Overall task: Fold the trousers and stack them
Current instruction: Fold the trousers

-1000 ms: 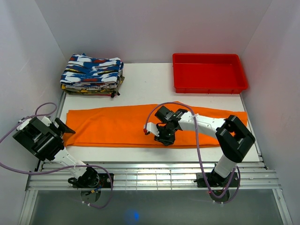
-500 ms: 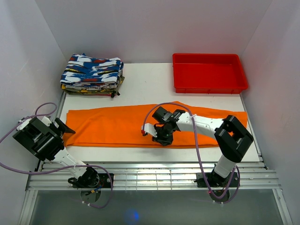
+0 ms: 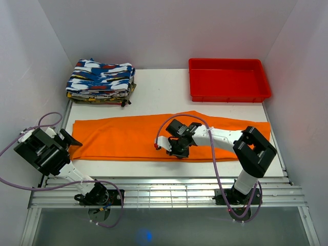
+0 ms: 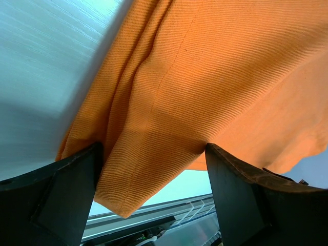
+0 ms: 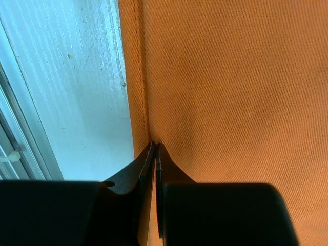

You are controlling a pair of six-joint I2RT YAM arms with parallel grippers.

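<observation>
The bright-orange trousers [image 3: 128, 136] lie flat in a long strip across the white table [image 3: 154, 87]. My left gripper [image 3: 73, 141] is at their near-left corner. In the left wrist view [image 4: 152, 148] its jaws stand apart, with the corner of the cloth [image 4: 205, 77] hanging between the fingers. My right gripper [image 3: 174, 151] is at the middle of the near edge. In the right wrist view [image 5: 155, 144] it is shut, its tips pinching the trousers' hem [image 5: 230, 102], which puckers there.
A stack of blue, white and red patterned folded clothes [image 3: 101, 81] sits at the back left. A red plastic tray [image 3: 230, 97] stands at the back right. A metal rail [image 3: 164, 192] runs along the table's near edge.
My right gripper has closed at the near edge of the trousers. The left arm has not moved.
</observation>
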